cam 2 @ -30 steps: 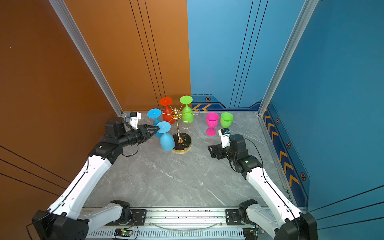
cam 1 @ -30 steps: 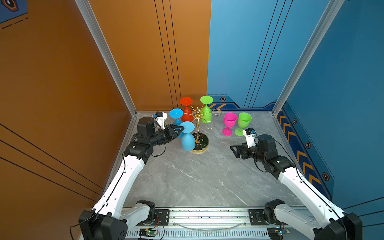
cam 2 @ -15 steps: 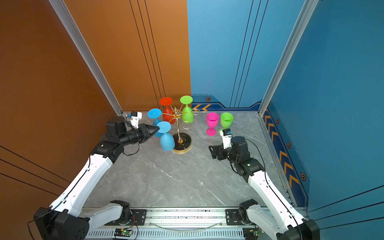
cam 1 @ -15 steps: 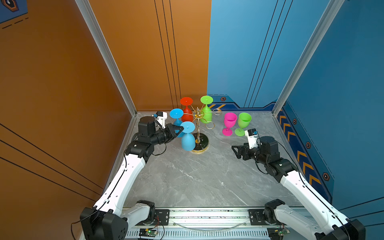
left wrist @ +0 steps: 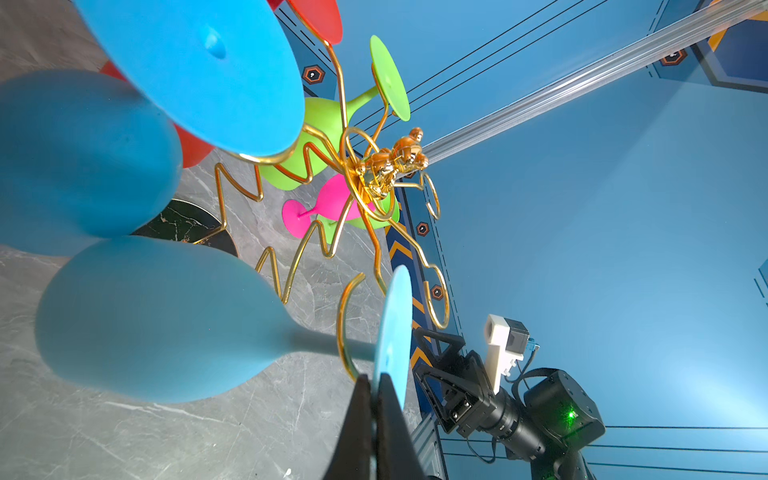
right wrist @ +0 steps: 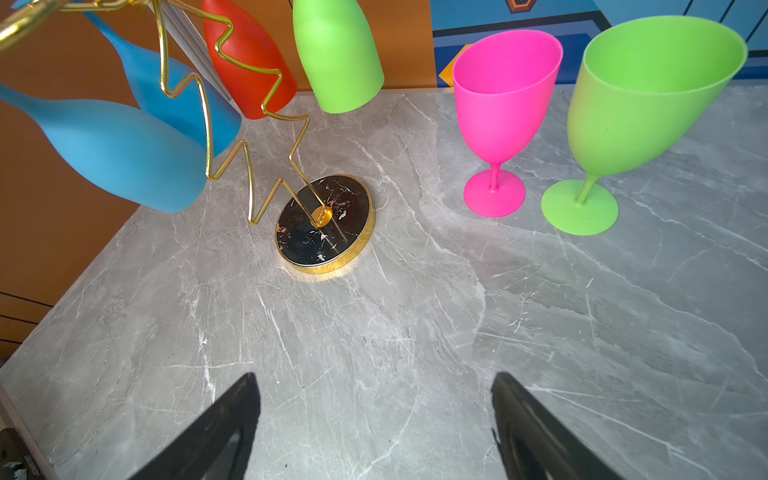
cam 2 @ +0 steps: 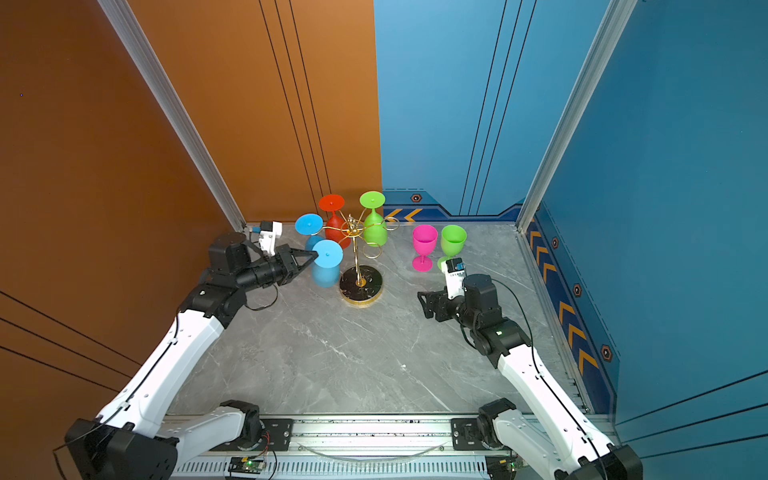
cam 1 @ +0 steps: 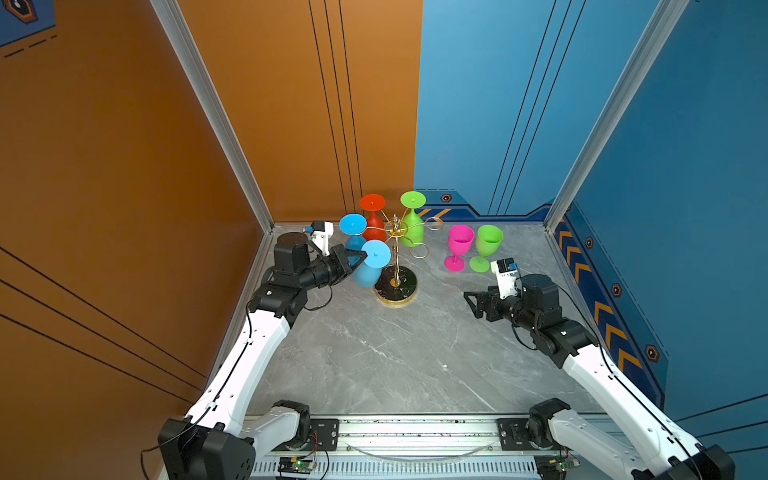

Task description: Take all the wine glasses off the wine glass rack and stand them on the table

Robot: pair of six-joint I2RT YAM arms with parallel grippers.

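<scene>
While my right gripper stands open, my left gripper clamps the front blue wine glass by its foot.

White-shelled, black-jointed left arm and right arm, black cables alongside; white wrist cameras; black wedge-fingered left end effector and right end effector; green light at 4 o'clock, left wrist view.
</scene>
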